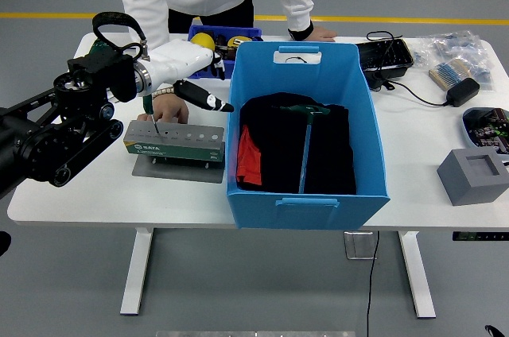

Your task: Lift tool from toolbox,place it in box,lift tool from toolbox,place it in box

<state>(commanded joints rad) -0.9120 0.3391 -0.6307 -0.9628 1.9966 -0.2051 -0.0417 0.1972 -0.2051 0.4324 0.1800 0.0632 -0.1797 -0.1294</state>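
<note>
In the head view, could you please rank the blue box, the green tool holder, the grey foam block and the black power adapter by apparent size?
1. Blue box
2. Green tool holder
3. Grey foam block
4. Black power adapter

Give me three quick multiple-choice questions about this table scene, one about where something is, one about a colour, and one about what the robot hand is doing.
1. Where does the green-handled T wrench lie?
A. in the blue box, on dark cloth
B. on the grey foam block
C. on the floor

2. What colour is the cloth peeking out at the box's left side?
A. yellow
B. red
C. white

3. What is the state of the left robot hand?
A. gripping the box rim
B. holding a cable
C. empty, over the tool stand

Answers: 1 A, the wrench rests inside the box. 2 B, a red fold shows beside the black fabric. 3 C, the fingers are stretched out with nothing between them.
</note>
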